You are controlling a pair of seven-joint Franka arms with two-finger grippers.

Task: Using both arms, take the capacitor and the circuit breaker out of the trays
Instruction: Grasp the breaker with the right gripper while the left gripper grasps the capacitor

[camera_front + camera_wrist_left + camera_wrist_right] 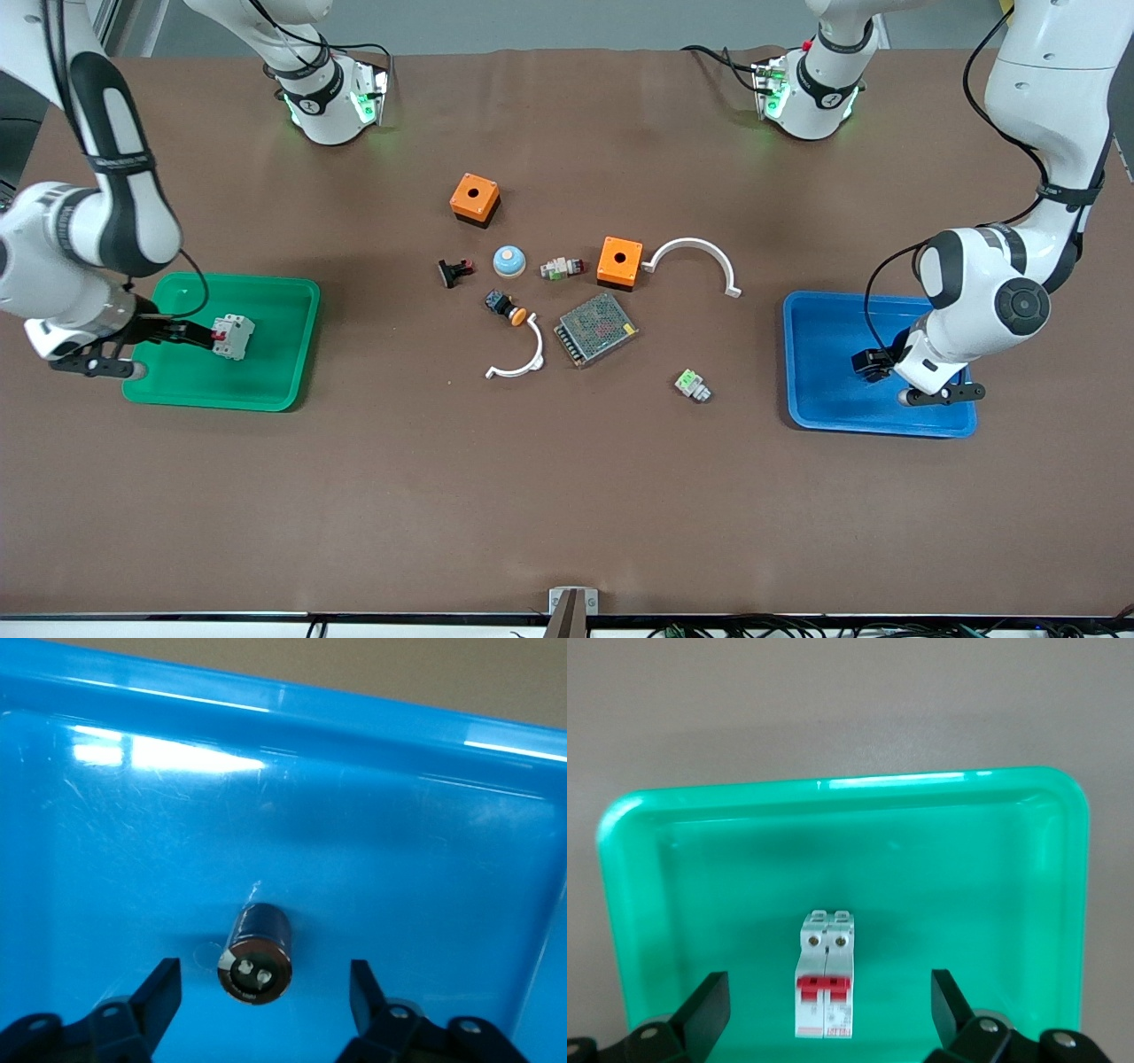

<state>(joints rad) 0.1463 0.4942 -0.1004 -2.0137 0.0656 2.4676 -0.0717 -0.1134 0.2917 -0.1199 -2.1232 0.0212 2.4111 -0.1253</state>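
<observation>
The capacitor [257, 952], a small black cylinder with two light dots on its end, stands upright on the floor of the blue tray [425, 868]. My left gripper [264, 992] is open, one finger on each side of the capacitor, touching neither. In the front view the left gripper [874, 363] is low over the blue tray [824, 354] and hides the capacitor. The breaker [826, 985], white-grey with red levers, lies flat in the green tray [966, 868]. My right gripper [828, 1005] is open around it without touching. The front view shows the breaker [234, 337], the green tray [266, 372] and the right gripper [197, 335].
Mid-table lie two orange boxes [475, 198] [619, 261], two white arcs [694, 260] [518, 359], a metal mesh box [596, 329], a blue-domed button [509, 260], a black-and-red switch part [455, 271], an orange-capped push-button [506, 307] and a green-and-white block [692, 385].
</observation>
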